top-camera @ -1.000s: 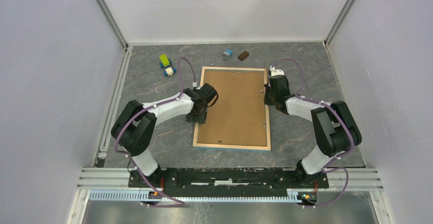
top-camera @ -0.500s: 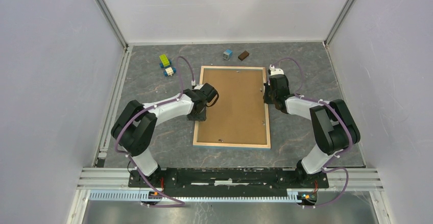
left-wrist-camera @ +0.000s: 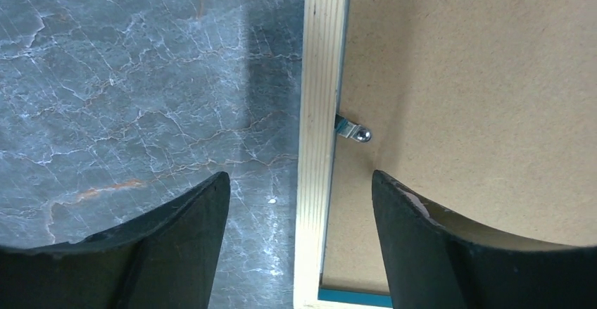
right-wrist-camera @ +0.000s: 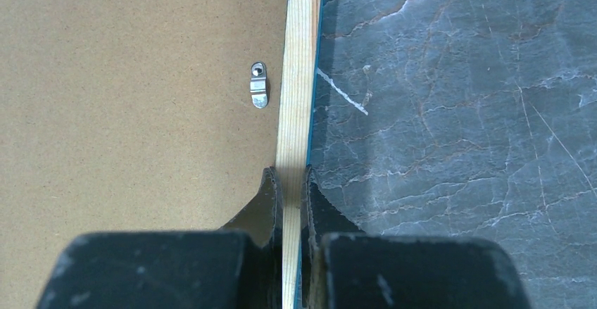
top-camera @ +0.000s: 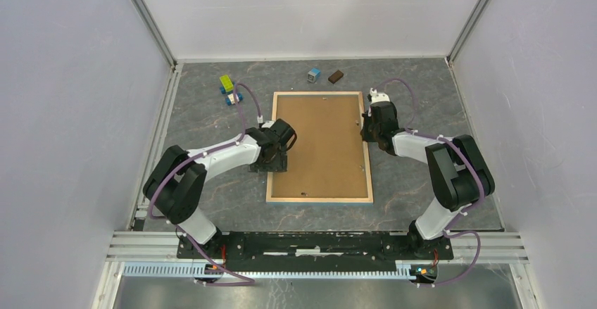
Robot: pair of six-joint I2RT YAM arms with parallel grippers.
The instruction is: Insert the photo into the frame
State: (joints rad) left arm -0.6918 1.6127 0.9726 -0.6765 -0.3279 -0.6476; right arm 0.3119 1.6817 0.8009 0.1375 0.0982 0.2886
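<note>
Pale wood frame [top-camera: 320, 200], brown backing board [top-camera: 324, 140], grey marbled table [top-camera: 232, 196]

Layout: frame [top-camera: 320, 200] flat at centre of table [top-camera: 422, 112].
Backing board [top-camera: 320, 147] in frame; left gripper [left-wrist-camera: 301, 182] astride left rail, right gripper [right-wrist-camera: 291, 175] on right rail; two blocks [top-camera: 226, 82] far-left, two more [top-camera: 314, 74] beyond far edge.
</note>
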